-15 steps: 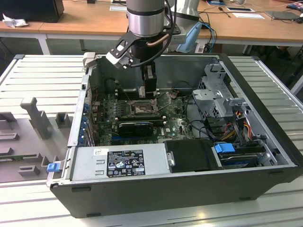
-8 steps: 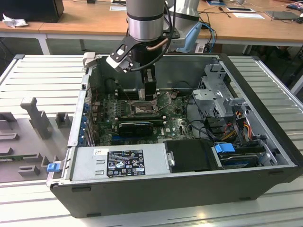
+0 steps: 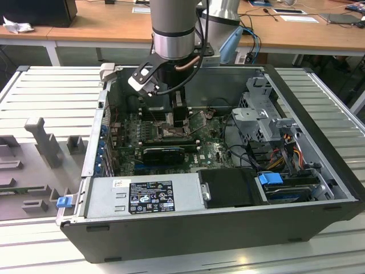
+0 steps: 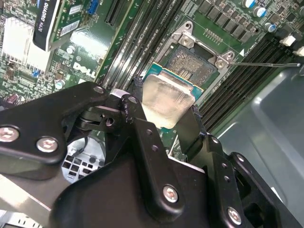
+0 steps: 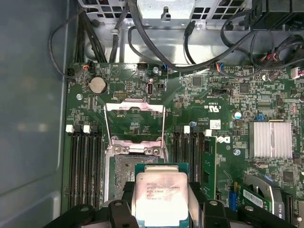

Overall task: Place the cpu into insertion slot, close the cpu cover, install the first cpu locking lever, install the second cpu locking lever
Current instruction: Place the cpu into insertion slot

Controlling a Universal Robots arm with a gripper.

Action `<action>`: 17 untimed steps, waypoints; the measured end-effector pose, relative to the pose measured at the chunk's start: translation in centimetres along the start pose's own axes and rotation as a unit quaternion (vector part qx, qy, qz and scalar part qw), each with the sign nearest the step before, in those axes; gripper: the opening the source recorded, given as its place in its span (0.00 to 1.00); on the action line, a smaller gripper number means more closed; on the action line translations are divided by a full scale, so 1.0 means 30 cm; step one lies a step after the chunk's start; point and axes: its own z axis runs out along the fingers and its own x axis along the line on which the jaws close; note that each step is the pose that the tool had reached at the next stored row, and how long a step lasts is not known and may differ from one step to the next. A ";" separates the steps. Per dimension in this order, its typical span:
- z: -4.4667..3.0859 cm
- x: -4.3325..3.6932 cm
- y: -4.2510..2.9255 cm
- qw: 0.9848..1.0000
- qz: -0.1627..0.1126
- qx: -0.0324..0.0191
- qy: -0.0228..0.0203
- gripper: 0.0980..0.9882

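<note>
Exterior view first: an open computer case (image 3: 319,188) lies on its side on a slatted metal table (image 3: 51,85), and the arm (image 3: 174,28) reaches straight down into its far half. The green board (image 3: 211,149) covers the floor of the case. A power supply (image 3: 142,197) runs along the near wall, and a drive cage (image 3: 259,114) stands at the exterior view's right.

Down on the board, the gripper (image 4: 166,109) hangs just above the socket area. Its black fingers (image 4: 142,133) are clamped on two opposite edges of the cpu (image 5: 160,199), whose silvery top faces up between them. In both wrist views the chip sits partly over one edge of the slot (image 4: 192,64) rather than squarely in it, leaving most of the slot's dark pin field bare. I cannot tell whether the chip touches the rim.

The cover (image 5: 134,107) is swung open past the drive-cage side of the slot, with board showing through its square window. Long memory slots (image 5: 83,161) flank the socket on both sides. A thin wire lever (image 4: 266,63) sticks out sideways from one socket corner, unlatched.
</note>
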 end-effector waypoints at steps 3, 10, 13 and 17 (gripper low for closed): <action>0.005 0.000 0.000 1.000 0.000 0.000 0.000 0.48; 0.018 0.004 -0.001 1.000 0.000 0.000 0.000 0.48; 0.028 0.008 -0.002 1.000 0.000 0.000 0.000 0.48; 0.040 0.017 -0.003 1.000 0.000 0.000 0.000 0.48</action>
